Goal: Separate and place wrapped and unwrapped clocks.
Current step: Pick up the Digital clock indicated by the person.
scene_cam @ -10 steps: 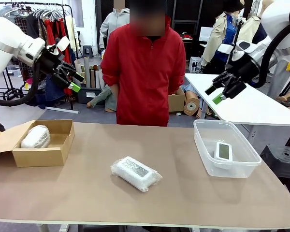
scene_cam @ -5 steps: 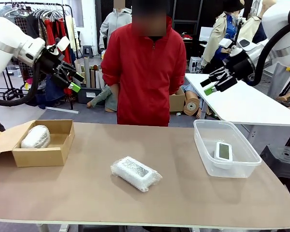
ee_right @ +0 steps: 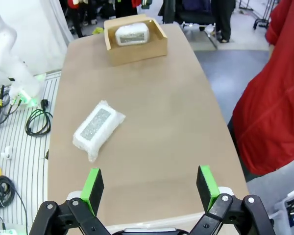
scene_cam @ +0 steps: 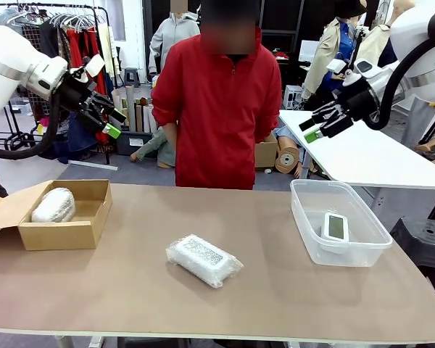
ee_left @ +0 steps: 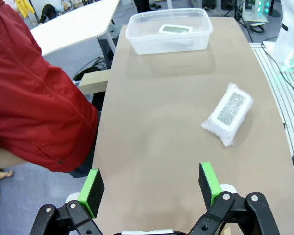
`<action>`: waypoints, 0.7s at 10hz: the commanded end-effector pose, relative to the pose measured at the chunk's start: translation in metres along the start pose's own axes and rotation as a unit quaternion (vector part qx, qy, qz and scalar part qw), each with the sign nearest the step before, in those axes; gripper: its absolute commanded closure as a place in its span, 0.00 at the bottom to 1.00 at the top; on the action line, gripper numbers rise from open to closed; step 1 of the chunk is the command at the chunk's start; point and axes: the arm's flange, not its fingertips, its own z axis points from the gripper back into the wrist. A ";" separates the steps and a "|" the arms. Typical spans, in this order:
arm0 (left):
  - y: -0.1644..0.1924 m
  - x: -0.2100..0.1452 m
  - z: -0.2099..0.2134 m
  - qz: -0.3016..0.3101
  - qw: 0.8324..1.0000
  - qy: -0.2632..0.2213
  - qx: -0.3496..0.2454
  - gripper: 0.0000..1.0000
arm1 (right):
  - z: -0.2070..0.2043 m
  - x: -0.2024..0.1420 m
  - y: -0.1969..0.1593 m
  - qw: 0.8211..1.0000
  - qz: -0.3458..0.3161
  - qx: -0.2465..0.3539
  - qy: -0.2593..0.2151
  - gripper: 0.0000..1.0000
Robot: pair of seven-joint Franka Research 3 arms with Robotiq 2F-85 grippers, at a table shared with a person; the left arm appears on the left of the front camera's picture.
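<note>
Brown tabletop (scene_cam: 275,290) is quiet, and the right gripper (scene_cam: 309,130) has lifted up and back from above the clear tub (scene_cam: 302,217), jaws spread wide and empty. The bare clock (scene_cam: 335,227) lies inside the tub, so that one looks sorted. The left gripper (scene_cam: 117,125) hangs high, wide too, above the cardboard box (scene_cam: 94,217) with the boxed wrapped clock (scene_cam: 54,205) in it. The loose wrapped clock (scene_cam: 204,260) sits mid-table, face up, long axis slanting far-left to near-right. Likely next!

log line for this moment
left gripper open | right gripper open | wrapped clock mid-table | boxed wrapped clock | bare clock in tub
</note>
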 end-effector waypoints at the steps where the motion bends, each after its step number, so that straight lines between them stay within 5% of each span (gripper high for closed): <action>1: -0.002 0.000 0.001 0.001 1.000 0.000 -0.001 0.00 | 0.001 0.001 0.004 1.000 0.002 0.001 0.000 0.00; 7: -0.002 0.000 0.001 0.001 1.000 0.000 -0.001 0.00 | 0.001 0.001 0.004 1.000 0.002 0.001 0.000 0.00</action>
